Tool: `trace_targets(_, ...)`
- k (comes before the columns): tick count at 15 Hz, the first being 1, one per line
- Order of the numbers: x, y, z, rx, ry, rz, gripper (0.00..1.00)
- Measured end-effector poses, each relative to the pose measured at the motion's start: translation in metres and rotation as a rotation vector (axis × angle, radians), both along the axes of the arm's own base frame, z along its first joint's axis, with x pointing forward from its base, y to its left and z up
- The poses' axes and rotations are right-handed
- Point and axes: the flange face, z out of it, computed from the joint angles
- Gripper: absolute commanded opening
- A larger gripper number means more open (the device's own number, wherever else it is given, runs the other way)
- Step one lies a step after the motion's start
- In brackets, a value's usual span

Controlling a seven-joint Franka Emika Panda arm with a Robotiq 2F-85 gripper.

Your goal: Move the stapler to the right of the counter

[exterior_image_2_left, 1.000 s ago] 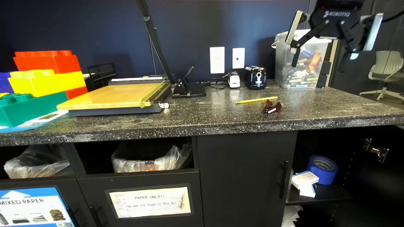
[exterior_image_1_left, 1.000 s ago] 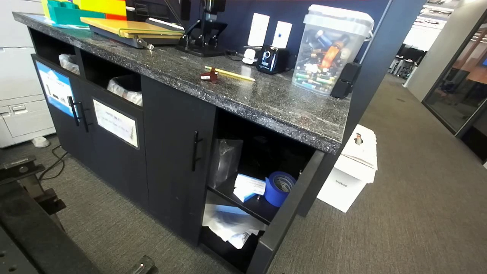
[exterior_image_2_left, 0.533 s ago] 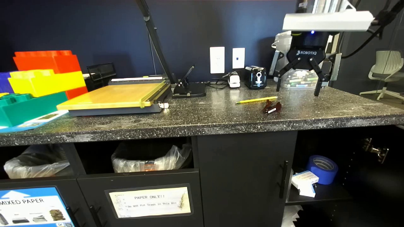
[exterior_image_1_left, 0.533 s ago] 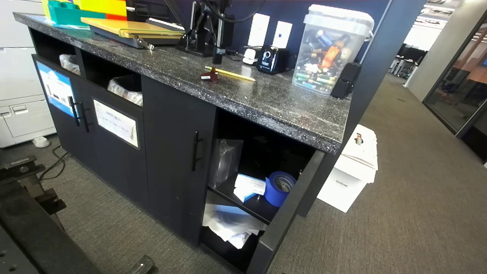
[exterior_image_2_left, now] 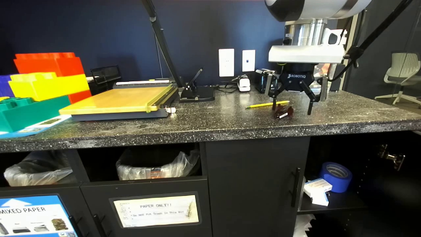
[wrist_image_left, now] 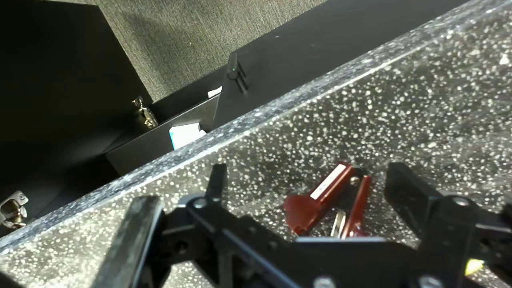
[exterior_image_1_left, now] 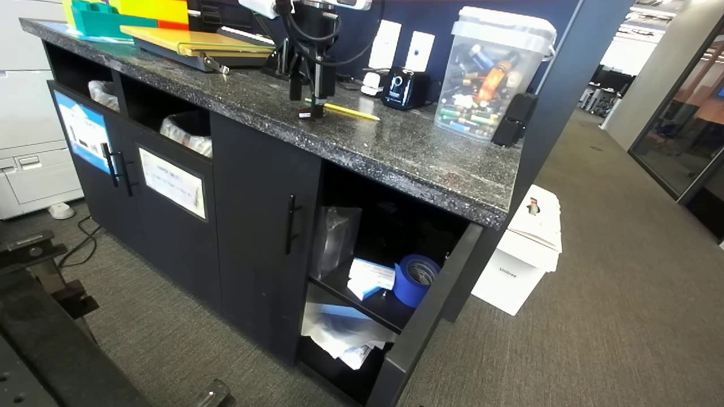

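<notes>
I see no yellowish-tan stapler; the only stapling tool in view is a small dark red hinged staple remover with a white label. It lies on the counter's speckled top [exterior_image_2_left: 213,126], in both exterior views [exterior_image_1_left: 308,115] [exterior_image_2_left: 284,112] and the wrist view [wrist_image_left: 335,188]. My gripper [exterior_image_2_left: 292,107] is open, pointing down over it. In the wrist view the fingers [wrist_image_left: 308,176] stand wide apart with the remover between them and nothing held. The remover's lower end is hidden by the gripper body there. I cannot tell whether the fingertips touch the top.
A yellow pencil [exterior_image_2_left: 260,105] lies just behind the remover. Farther back stand a black gadget [exterior_image_1_left: 404,87], a white device [exterior_image_2_left: 243,84] and a clear tub of batteries [exterior_image_1_left: 492,79]. A yellow paper cutter [exterior_image_2_left: 115,98] and toy bricks [exterior_image_2_left: 49,87] are left. A cabinet door [exterior_image_1_left: 430,316] is open below.
The gripper has come down from above the tub and moved left in an exterior view until it is over the staple remover. It stays open. The staple remover and pencil have not moved.
</notes>
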Motion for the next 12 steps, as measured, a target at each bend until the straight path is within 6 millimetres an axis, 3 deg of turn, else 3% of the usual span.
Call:
trace_targets(3,0.009,0.014,-0.001,-0.006,-0.024,-0.004,1.00)
trace_targets(5,0.015,0.019,-0.003,-0.016,-0.040,-0.010,0.86)
trace_targets(6,0.019,0.021,-0.005,-0.023,-0.047,-0.015,0.70)
trace_targets(8,0.026,0.022,-0.011,-0.037,-0.060,-0.029,0.62)
trace_targets(12,0.038,0.020,-0.019,-0.061,-0.075,-0.061,0.31)
